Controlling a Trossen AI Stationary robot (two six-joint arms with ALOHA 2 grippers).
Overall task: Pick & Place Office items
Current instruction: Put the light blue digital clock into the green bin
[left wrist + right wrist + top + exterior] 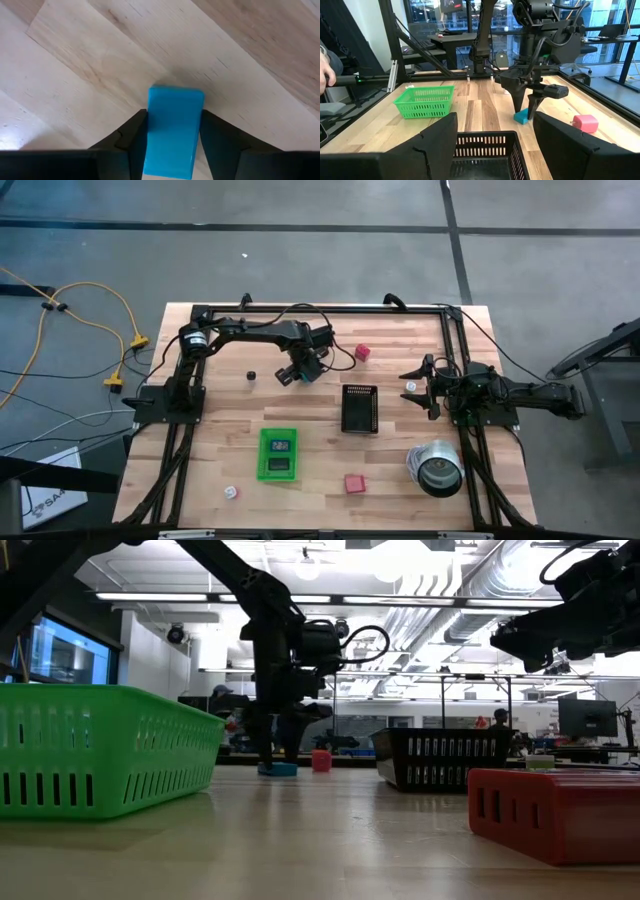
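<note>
Risk: left tool (172, 145) pinches the light blue block (173, 131) near one end only; lifting could twist it loose onto the surface (400, 440).

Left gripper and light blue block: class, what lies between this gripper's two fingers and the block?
Nothing. In the left wrist view, the left gripper has its fingers against both sides of the light blue block, with only bare table beyond.

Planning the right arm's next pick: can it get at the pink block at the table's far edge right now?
Probably yes. The right gripper is open and holds nothing. The pink block sits alone on bare wood; the black tray is off that line, and the left gripper works beside it, on the blue block.
</note>
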